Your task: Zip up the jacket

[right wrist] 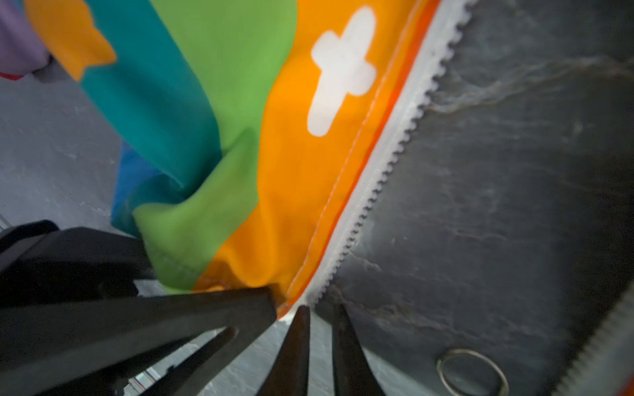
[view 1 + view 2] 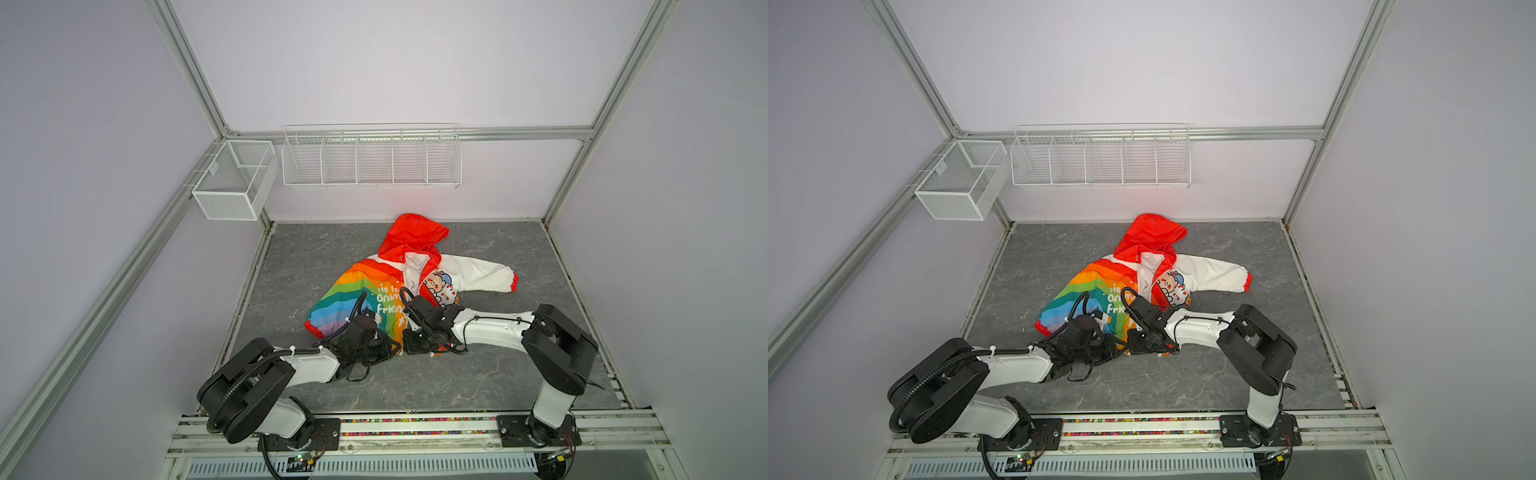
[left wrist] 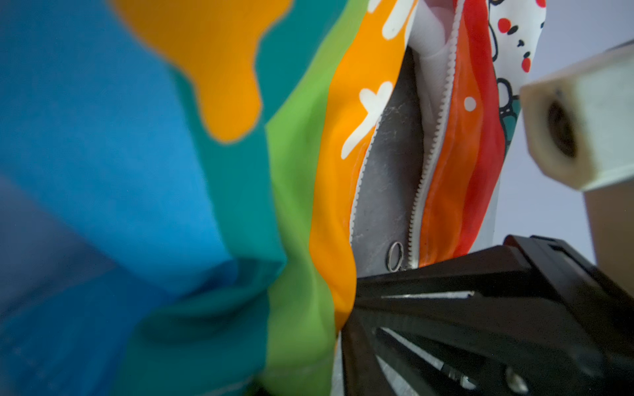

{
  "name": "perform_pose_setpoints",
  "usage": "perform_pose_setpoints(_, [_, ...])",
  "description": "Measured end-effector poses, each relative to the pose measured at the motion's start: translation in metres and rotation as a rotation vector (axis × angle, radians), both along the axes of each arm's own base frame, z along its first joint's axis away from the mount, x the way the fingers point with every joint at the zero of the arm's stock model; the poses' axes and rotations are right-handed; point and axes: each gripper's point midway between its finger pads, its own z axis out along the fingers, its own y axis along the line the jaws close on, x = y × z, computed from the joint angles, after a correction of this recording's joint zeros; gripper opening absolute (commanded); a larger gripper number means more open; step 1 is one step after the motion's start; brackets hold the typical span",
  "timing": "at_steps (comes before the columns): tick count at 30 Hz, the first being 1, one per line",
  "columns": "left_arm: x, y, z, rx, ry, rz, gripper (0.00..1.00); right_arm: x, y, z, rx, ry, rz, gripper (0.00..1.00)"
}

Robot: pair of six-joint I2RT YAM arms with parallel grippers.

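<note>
The jacket (image 2: 353, 299) (image 2: 1075, 299) lies unzipped on the grey table, with its red hood (image 2: 415, 235) toward the back wall. Both grippers meet at its front hem. My left gripper (image 2: 390, 347) (image 2: 1117, 347) is shut on the rainbow half's hem; its black fingers (image 1: 206, 308) show in the right wrist view, and fabric hides them in the left wrist view. My right gripper (image 1: 320, 308) (image 2: 411, 343) holds its fingers a narrow gap apart, tips at the lower end of the rainbow half's zipper teeth (image 1: 377, 178). A metal pull ring (image 1: 471, 372) (image 3: 394, 255) lies by the other zipper tape (image 3: 435, 130).
A white wire rack (image 2: 372, 160) hangs on the back wall and a mesh basket (image 2: 232, 178) on the left wall. The white sleeve with a red cuff (image 2: 513, 284) stretches right. Metal frame posts border the table (image 2: 498, 374). A beige block (image 3: 566, 130) juts in close in the left wrist view.
</note>
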Motion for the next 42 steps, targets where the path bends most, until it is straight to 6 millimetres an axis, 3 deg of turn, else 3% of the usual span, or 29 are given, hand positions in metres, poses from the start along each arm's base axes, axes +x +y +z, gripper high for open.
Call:
perform_pose_setpoints(6, [-0.004, -0.002, -0.003, -0.004, 0.019, -0.016, 0.01, 0.000, 0.000, 0.000, -0.001, 0.000, 0.000, 0.15])
perform_pose_setpoints(11, [-0.004, -0.004, -0.003, -0.016, 0.018, -0.026, 0.00, -0.001, -0.006, 0.004, -0.008, -0.003, -0.009, 0.23])
perform_pose_setpoints(17, [0.000, -0.011, 0.009, -0.069, -0.004, -0.021, 0.00, 0.006, -0.018, 0.048, 0.091, -0.038, -0.075, 0.43])
perform_pose_setpoints(22, [0.005, -0.018, 0.034, -0.157, -0.052, -0.011, 0.00, 0.011, -0.020, 0.085, 0.231, -0.048, -0.156, 0.60])
perform_pose_setpoints(25, [0.007, -0.020, 0.055, -0.211, -0.086, -0.005, 0.00, 0.014, -0.018, 0.096, 0.311, -0.035, -0.201, 0.65])
perform_pose_setpoints(30, [0.009, -0.019, 0.096, -0.294, -0.174, 0.003, 0.00, 0.021, -0.024, 0.088, 0.385, 0.038, -0.301, 0.67])
perform_pose_setpoints(33, [0.008, -0.015, 0.111, -0.313, -0.205, 0.015, 0.00, 0.025, -0.025, 0.084, 0.424, 0.073, -0.347, 0.66])
perform_pose_setpoints(42, [0.004, -0.010, 0.108, -0.299, -0.191, 0.024, 0.00, 0.035, -0.005, 0.095, 0.551, 0.110, -0.378, 0.53])
